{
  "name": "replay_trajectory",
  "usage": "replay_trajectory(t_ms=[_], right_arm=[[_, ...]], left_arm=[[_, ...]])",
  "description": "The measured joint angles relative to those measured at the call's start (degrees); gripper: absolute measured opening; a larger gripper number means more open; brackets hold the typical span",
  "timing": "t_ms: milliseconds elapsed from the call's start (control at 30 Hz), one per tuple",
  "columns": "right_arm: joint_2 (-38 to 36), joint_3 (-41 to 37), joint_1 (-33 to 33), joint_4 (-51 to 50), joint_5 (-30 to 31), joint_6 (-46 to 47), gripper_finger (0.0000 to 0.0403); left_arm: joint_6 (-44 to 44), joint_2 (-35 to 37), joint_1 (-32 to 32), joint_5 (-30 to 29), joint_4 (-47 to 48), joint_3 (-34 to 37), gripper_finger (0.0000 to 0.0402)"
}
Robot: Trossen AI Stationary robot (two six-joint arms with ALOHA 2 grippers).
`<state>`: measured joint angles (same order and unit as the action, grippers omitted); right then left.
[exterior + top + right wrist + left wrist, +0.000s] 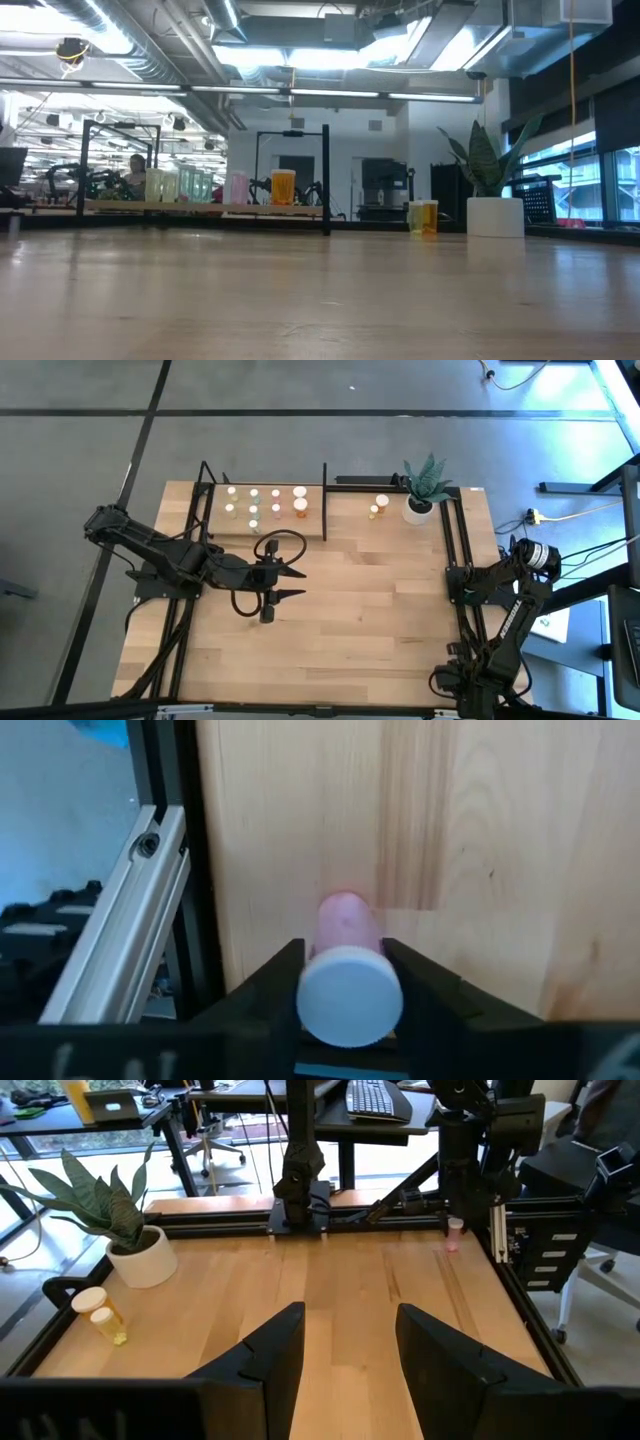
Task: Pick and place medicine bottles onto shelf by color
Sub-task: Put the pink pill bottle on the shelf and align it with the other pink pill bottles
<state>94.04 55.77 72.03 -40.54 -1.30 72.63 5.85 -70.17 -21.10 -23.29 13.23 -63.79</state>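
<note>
— What surfaces do you see?
— I see a smooth, pale wood-grain table (480, 840), satin. The pink bottle (345, 925) looks translucent plastic, its white cap (350, 997) matt.
— The frame?
— Black metal rail (170, 850); my fingers (440, 1350) look matt black plastic.

My high camera looks straight down on the whole table (340, 620), both arms and the shelf (262, 503) along the far edge. The low one sits at tabletop height, facing level across the wood to that shelf (205, 208) and the plant pot (495, 216). My left wrist camera faces across the table to the pot (143, 1258) and the right arm's post. The right wrist camera points down, very close to the boards.
</note>
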Motion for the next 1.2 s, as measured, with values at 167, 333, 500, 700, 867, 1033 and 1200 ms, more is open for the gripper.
replay_trajectory(t_ms=[167, 333, 500, 700, 867, 1033, 1200], right_arm=[[0.0, 0.0, 0.0, 0.0, 0.2, 3.7, 0.0107], [0.0, 1.2, -1.6, -1.9, 0.1, 6.3, 0.0116], [0.0, 5.5, -5.1, -8.6, 0.2, 6.3, 0.0118], [0.0, 12.4, -11.8, -16.0, 0.1, 4.9, 0.0112], [0.0, 18.5, -19.0, -21.6, -0.2, 1.8, 0.0116], [0.0, 25.2, -26.6, -26.4, 0.9, -5.5, 0.0112], [0.0, 31.9, -34.9, -30.6, 4.4, -14.2, 0.0113]], left_arm=[[0.0, 0.0, 0.0, 0.0, 0.0, 0.0, 0.0151], [0.0, 0.0, 0.0, 0.0, 0.0, 0.0, 0.0151], [-0.3, 0.0, 0.0, 0.0, 0.0, 0.0, 0.0151], [-0.4, 0.0, 0.0, 0.0, 0.2, 0.0, 0.0151], [-0.4, 0.0, 0.0, 0.0, 0.5, 0.0, 0.0151], [-0.4, 0.0, 0.0, 0.0, 2.0, 0.0, 0.0151], [-0.4, 0.0, 0.0, 0.0, 4.0, 0.0, 0.0151]])
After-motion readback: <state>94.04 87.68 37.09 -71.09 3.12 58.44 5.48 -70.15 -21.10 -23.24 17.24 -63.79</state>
